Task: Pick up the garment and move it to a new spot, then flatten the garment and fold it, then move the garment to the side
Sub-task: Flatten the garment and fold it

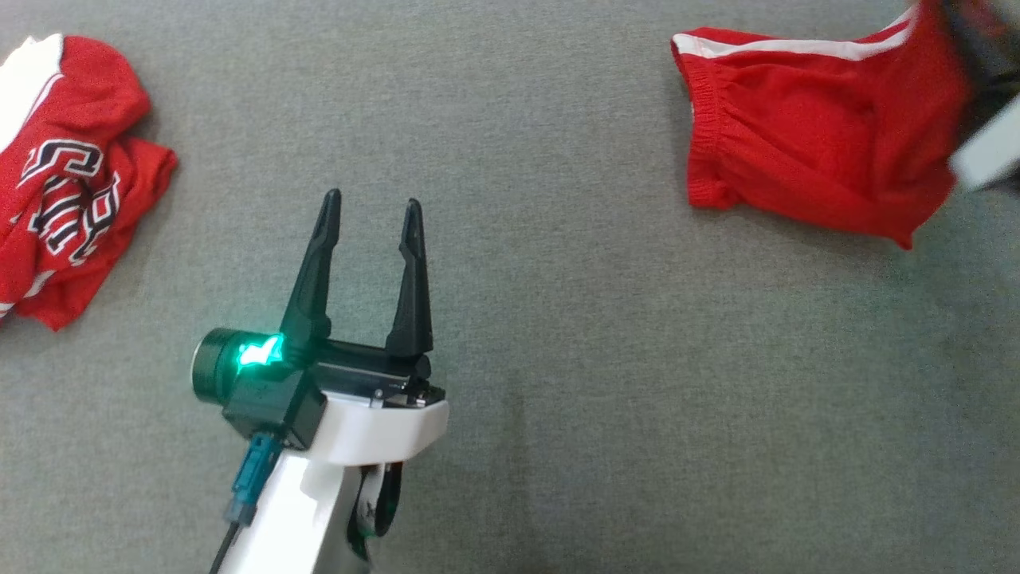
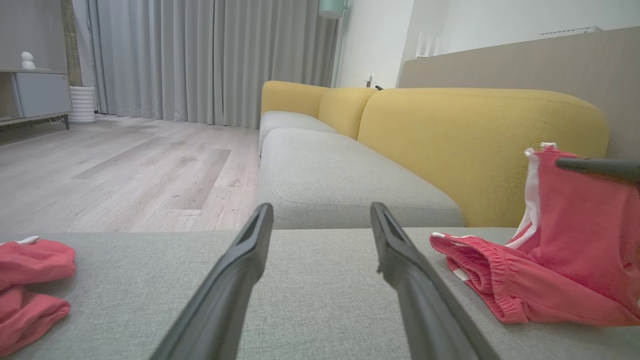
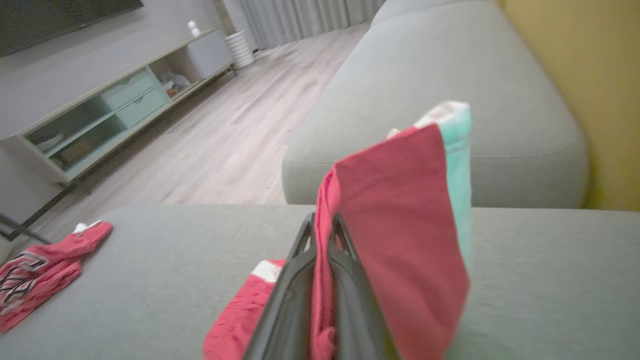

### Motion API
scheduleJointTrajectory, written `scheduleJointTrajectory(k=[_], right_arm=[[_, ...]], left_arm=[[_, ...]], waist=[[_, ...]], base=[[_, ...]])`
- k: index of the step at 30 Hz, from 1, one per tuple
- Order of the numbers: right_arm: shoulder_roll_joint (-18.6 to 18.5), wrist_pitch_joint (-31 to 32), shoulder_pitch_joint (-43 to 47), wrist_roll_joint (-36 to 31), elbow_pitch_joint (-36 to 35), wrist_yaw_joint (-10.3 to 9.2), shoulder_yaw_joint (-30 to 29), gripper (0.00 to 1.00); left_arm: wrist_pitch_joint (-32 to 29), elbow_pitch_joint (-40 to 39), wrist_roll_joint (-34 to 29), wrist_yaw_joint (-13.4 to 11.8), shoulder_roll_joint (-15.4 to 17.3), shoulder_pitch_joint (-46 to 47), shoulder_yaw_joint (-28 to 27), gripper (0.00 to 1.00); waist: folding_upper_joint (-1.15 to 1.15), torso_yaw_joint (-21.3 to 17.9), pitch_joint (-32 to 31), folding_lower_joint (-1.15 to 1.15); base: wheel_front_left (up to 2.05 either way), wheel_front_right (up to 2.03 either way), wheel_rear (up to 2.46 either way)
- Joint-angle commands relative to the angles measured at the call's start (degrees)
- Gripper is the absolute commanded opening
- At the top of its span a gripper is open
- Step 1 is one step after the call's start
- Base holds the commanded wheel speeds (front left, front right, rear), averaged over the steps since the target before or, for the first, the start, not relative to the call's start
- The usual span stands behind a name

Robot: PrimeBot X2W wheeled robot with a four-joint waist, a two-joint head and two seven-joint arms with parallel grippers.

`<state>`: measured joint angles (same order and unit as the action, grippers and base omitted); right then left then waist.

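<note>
The garment [image 1: 805,135] is a pair of red shorts with a white side stripe, at the upper right of the grey sofa seat [image 1: 574,335]. Its right part is lifted off the cushion and its waistband end still rests on it. My right gripper [image 1: 978,56], blurred at the top right corner, is shut on the raised fabric. In the right wrist view, the right gripper [image 3: 322,220] pinches the red cloth [image 3: 400,225] between closed fingers. My left gripper [image 1: 372,199] hovers open and empty over the middle of the seat, well left of the shorts [image 2: 575,260].
A crumpled red jersey [image 1: 64,183] with black and white lettering lies at the seat's left edge. The yellow backrest [image 2: 475,145] rises behind the shorts. Beyond the seat are a wooden floor [image 2: 125,170] and a low cabinet [image 3: 90,115].
</note>
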<state>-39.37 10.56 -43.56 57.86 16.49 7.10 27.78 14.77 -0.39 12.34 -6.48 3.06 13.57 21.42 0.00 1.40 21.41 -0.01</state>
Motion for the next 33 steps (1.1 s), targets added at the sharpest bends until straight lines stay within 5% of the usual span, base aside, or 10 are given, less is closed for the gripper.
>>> scheduleJointTrajectory(k=[1,7,8,9,10,23,24,25,26,33], right_arm=[[0.14,0.88,-0.57,-0.58,-2.41,0.39,0.84,0.00],[7.09,4.49,-3.10,-0.54,-2.14,0.39,5.58,0.00],[8.13,4.88,-3.31,-0.46,-1.51,0.39,6.27,0.25],[9.07,5.36,-3.37,-0.37,-0.89,0.39,7.02,0.84],[9.80,5.37,-3.45,-0.54,-0.33,0.39,7.58,1.00],[7.19,-10.60,2.43,-9.31,3.05,0.39,0.98,1.00],[7.22,-11.66,3.14,-10.08,3.33,0.39,0.74,0.81],[7.42,-12.52,3.82,-10.70,3.80,0.39,0.55,0.12],[7.67,-12.97,4.45,-11.35,4.26,0.39,0.82,0.00],[13.53,-18.41,3.38,-19.11,11.75,0.39,3.78,0.00]], left_arm=[[0.23,-1.69,0.33,0.20,-0.07,0.00,-1.13,1.00],[0.23,-1.09,1.51,-0.02,-0.15,0.62,0.30,1.00],[0.23,-1.06,1.89,-0.21,-0.16,0.74,0.59,1.00],[0.23,-1.02,2.31,-0.42,-0.16,0.82,0.84,1.00],[0.23,-0.95,2.70,-0.62,-0.16,0.85,1.11,1.00],[0.23,-0.82,4.24,-2.60,-0.18,-1.93,0.72,1.00],[0.23,-0.97,4.15,-2.69,-0.18,-2.16,0.48,1.00],[0.23,-1.18,4.01,-2.79,-0.18,-2.29,0.27,1.00],[0.23,-1.35,3.85,-2.83,-0.18,-2.35,0.16,1.00],[0.23,-2.01,3.93,-3.09,-0.18,-1.69,0.60,1.00]], waist=[[0.00,0.30,0.05,0.01],[0.00,1.89,0.60,0.01],[0.00,2.15,0.67,0.01],[0.00,2.36,0.70,0.01],[0.00,2.52,0.68,0.01],[0.00,1.84,-4.31,0.01],[0.00,1.87,-4.42,0.01],[0.00,1.98,-4.44,0.01],[0.00,2.18,-4.39,0.01],[0.00,4.86,-2.54,0.01]], base=[[0.00,0.00,0.00],[0.00,0.00,0.00],[0.00,0.00,0.00],[0.00,0.00,0.00],[0.00,0.00,0.00],[0.00,0.00,0.00],[0.00,0.00,0.00],[0.00,0.00,0.00],[0.00,0.00,0.00],[0.00,0.00,0.00]])
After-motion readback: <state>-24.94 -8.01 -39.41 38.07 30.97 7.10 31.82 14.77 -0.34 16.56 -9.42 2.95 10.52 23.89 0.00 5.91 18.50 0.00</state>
